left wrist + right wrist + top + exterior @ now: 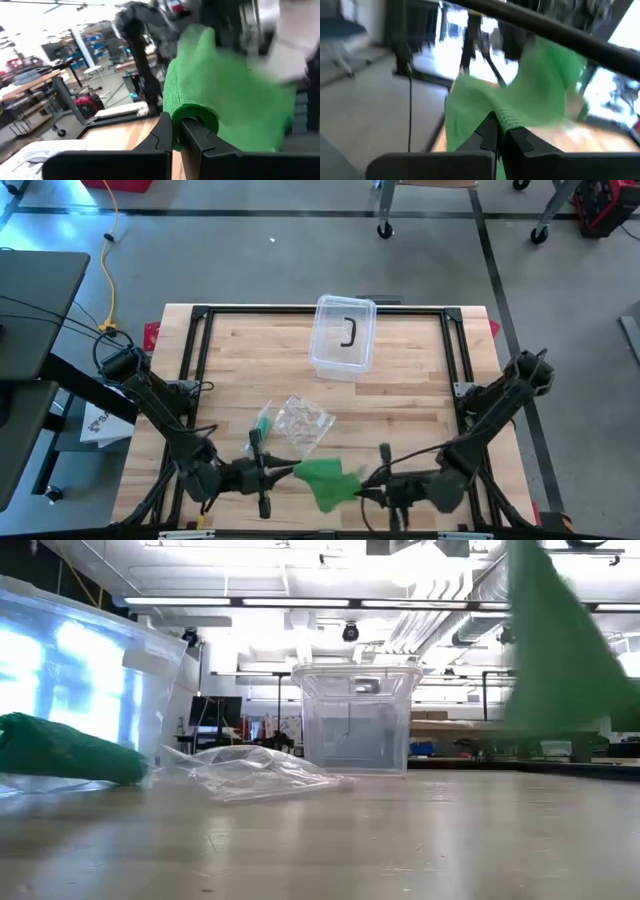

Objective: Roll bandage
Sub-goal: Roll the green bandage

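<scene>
Overhead view of the near table edge. The left gripper point(285, 471) and the right gripper point(362, 486), facing each other, each clench one end of the green bandage point(325, 478), which hangs between them above the table point(400, 395). A crumpled plastic bag point(300, 422) and a clear box point(343, 335) lie beyond.

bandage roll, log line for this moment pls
task: roll bandage | left claw: shut on green bandage | right claw: shut on bandage edge | bandage: held between both
</scene>
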{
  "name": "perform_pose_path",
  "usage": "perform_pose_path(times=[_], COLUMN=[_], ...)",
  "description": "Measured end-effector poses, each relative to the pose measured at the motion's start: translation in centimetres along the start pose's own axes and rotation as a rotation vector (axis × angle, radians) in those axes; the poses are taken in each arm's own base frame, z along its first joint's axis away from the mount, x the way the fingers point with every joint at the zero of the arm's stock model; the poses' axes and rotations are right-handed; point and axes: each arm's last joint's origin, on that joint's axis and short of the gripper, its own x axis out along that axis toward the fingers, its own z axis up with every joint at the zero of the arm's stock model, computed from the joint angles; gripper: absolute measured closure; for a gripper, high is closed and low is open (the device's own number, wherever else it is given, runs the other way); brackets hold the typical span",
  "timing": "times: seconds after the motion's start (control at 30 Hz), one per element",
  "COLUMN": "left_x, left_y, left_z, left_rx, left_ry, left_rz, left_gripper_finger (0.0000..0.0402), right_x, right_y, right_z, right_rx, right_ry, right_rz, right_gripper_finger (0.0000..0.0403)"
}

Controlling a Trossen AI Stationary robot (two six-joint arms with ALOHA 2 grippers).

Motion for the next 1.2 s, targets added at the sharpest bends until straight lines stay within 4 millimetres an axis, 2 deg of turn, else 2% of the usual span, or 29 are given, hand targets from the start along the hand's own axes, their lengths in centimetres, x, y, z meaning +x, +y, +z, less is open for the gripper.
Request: perform_pose_path(times=[0.17,0.27,0.43,0.57,0.7,0.8,0.93,1.2], left_x=[0.7,1.1,1.0,0.8,0.7,0.8,0.8,0.2], left_y=[0.2,0.6,1.1,1.0,1.0,1.1,1.3,1.1], left_z=[-1.4,-1.8,-1.8,-1.7,-1.6,-1.2,0.0,2.1], left_rx=[0.043,0.007,0.052,0.068,0.053,0.052,0.016,-0.076], left_ry=[0.082,0.112,0.128,0.126,0.121,0.106,0.057,-0.133], left_rz=[-0.022,0.066,0.248,0.249,0.251,0.255,0.261,0.06], left_gripper_finger=[0.0396,0.0396,0.0396,0.0396,0.0396,0.0396,0.0396,0.0396], right_x=[-0.3,-0.4,-0.9,-1.5,-1.4,-0.7,1.4,4.2], right_y=[0.3,0.5,2.0,2.9,2.9,2.6,1.9,-0.7], right_z=[1.5,1.8,0.9,0.2,0.2,-0.1,-1.6,-3.4], right_rx=[-0.023,-0.004,-0.019,-0.003,0.028,0.026,0.001,-0.09], right_ry=[-0.142,-0.177,-0.122,-0.06,-0.054,-0.045,0.003,0.105], right_rz=[0.115,0.211,0.329,0.322,0.331,0.339,0.299,0.082], right_gripper_finger=[0.0402,0.0402,0.0402,0.0403,0.0403,0.0403,0.0403,0.0403])
